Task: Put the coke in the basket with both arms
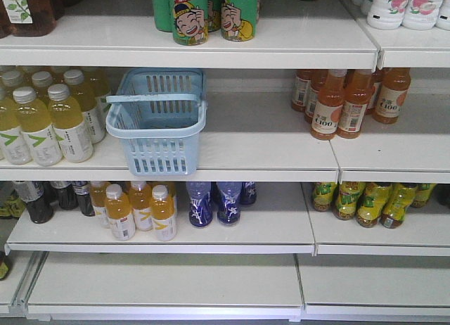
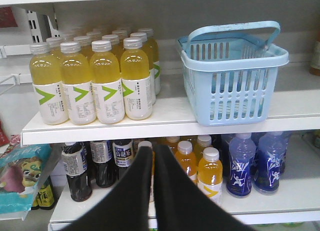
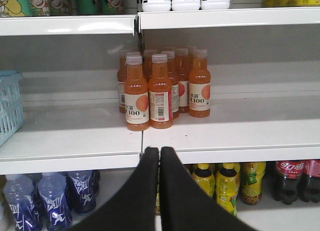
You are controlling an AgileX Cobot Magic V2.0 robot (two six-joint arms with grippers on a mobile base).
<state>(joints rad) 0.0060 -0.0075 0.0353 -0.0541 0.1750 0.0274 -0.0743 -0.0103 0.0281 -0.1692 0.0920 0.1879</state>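
In the front-facing view you see the light blue plastic basket (image 1: 156, 138) with slotted sides standing on the white middle shelf (image 1: 267, 153). It is just beside the white-capped yellow drink bottles (image 1: 53, 121) on its left and well apart from the orange juice bottles (image 1: 344, 103) on its right.

In the left wrist view your left gripper (image 2: 152, 147) has its black fingers pressed together with nothing between them, in front of the lower shelf's row of bottles. The basket sits up and to the right, on the shelf above.

In the right wrist view your right gripper (image 3: 159, 150) is likewise closed tight and holds nothing, just below the shelf edge under the orange juice bottles. The small dark cola bottles with red labels and white script (image 3: 290, 180) stand on the lower shelf at far right, beside green-labelled yellow bottles (image 3: 225, 183), their caps hidden by the shelf edge
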